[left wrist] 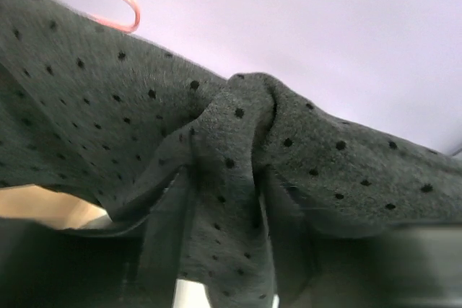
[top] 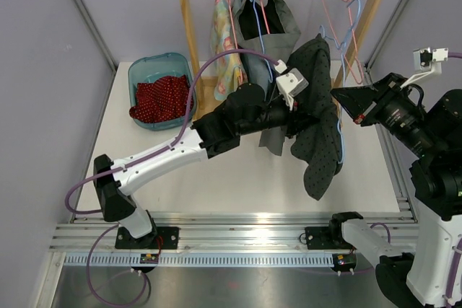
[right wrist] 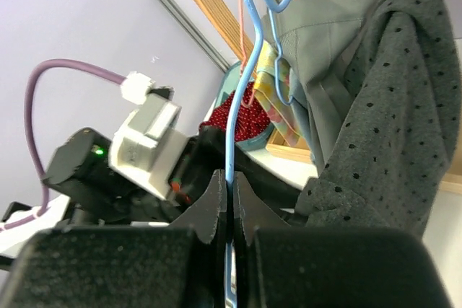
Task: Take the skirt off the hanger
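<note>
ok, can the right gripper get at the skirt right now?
Probably not: the right gripper is shut on the blue hanger, so it's busy. The skirt hangs just beside it with nothing between, and the left gripper holds it.

teal bin (top: 134,77): red dotted cloth (top: 160,99) inside | wooden rack (top: 188,27): floral garment (top: 225,45), grey garment (top: 281,23), pink hanger (left wrist: 136,14)

lilac walls (top: 43,63), white table (top: 238,178), wooden garment rack (top: 186,19) behind.

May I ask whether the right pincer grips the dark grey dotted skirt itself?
No, the right pincer is shut on the thin blue wire hanger instead.
</note>
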You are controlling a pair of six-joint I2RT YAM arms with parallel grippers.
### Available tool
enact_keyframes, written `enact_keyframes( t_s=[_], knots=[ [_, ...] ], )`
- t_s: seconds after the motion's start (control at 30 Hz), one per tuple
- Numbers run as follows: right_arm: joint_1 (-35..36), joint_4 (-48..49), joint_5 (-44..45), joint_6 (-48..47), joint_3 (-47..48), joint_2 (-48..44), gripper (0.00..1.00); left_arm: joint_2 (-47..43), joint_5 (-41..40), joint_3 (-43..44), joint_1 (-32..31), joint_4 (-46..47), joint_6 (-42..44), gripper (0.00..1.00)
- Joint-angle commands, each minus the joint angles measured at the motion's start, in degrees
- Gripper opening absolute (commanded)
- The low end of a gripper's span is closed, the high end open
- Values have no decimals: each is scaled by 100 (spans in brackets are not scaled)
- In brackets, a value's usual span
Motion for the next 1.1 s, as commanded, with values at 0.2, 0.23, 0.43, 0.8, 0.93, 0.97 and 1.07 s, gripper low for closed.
enact_keyframes(
  t_s=[0.2,0.23,0.43,0.8,0.93,0.97,1.07],
  knots=[
    [3,466,-151,39,421,-36,0,-235,-162,-168,-3,331,-109,0],
    [2,423,-46,13,438,-1,0,-427,-232,-299,-21,296,-117,0],
    [11,431,499,-268,640,385,0,-1280,-654,-2389,-267,550,-415,0],
    [2,1054,834,-331,878,1430,0,-2116,-1524,-5062,-1506,1078,-1523,0],
    [2,1161,931,-313,1000,1668,0,-2116,-1665,-5449,-1787,1270,-1822,0],
    [2,1169,948,-321,1079,1712,0,-2116,-1700,-5520,-1874,1315,-1875,0],
    [2,1161,1080,-374,1141,1739,0,-2081,-1700,-5827,-1972,1543,-2051,0]
  ],
)
